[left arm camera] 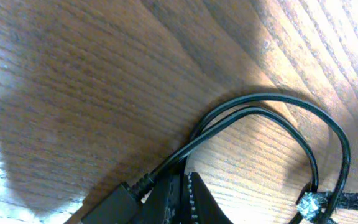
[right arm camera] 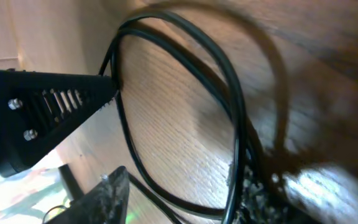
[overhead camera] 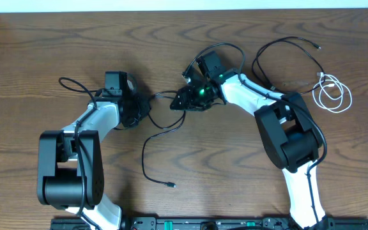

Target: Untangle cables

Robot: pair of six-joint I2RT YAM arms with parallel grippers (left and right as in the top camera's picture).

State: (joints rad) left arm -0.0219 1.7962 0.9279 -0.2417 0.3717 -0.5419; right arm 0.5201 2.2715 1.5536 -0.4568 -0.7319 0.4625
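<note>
Cable (left arm camera: 272, 95), black, loops from pinching left end effector (overhead camera: 139, 110); right end effector (overhead camera: 179, 103) stands spread.

The desk (overhead camera: 43, 51) is brown wood with bold grain, smooth and faintly shiny where light glares. The black cables (left arm camera: 278, 106) wear a sleek, glossy plastic sheath; the white cable (overhead camera: 334, 96) looks smooth too. The right gripper (right arm camera: 117, 134) has matt black plastic fingers (right arm camera: 48, 106) with small bright metal screws (right arm camera: 14, 104) and a rough, gritty tip.
</note>
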